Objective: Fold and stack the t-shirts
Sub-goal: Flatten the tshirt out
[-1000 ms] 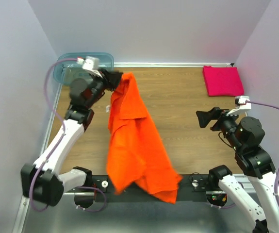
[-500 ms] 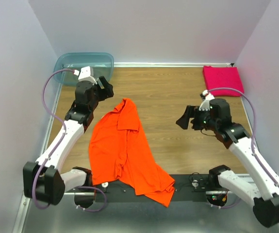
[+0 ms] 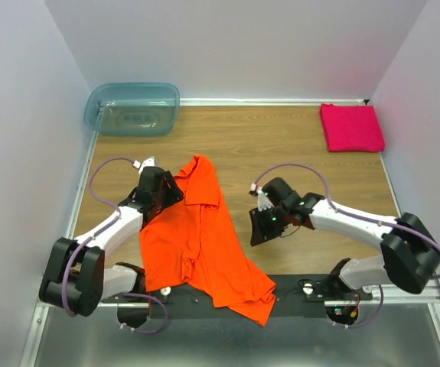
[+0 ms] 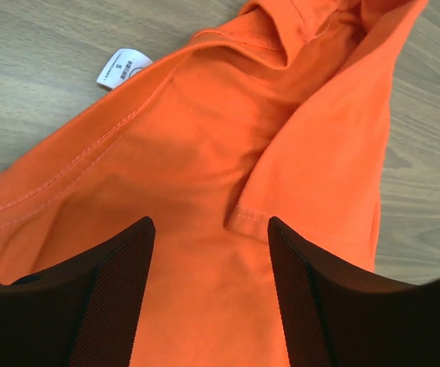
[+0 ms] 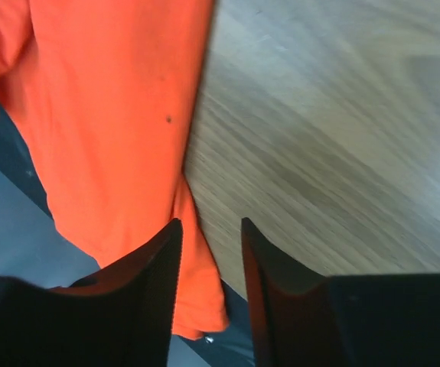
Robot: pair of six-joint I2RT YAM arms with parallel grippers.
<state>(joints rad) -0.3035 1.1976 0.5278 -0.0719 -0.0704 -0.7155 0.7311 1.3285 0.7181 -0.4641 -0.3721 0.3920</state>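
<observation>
Orange t-shirt (image 3: 204, 237) lies loose and rumpled on the left half of the bench (image 3: 281, 153). Its collar end points toward the far edge, and its lower part drapes over the near edge onto the dark rail between the arm bases. Not folded; several creases, with one flap turned over itself along the middle. Magenta t-shirt (image 3: 351, 127) sits as a neat folded square in the far right corner, well apart from the orange one and from both arms. Blue-green tub (image 3: 132, 108) is in the far left corner. Left gripper (image 3: 170, 191) is low over the upper left part of the orange t-shirt, near the collar. In the left wrist view its fingers (image 4: 120, 283) stand wide apart with orange cloth filling the space between them and nothing pinched; contact with the cloth cannot be told. A white size label (image 4: 123, 67) shows at the cloth's edge, lying on bare wood. Right gripper (image 3: 259, 229) is low at the right border of the orange t-shirt, near the near edge. In the right wrist view its fingers (image 5: 154, 283) are separated by a narrow gap. The shirt's edge runs down into that gap, with wood to the right of it. The jaws are not closed on the cloth.
</observation>
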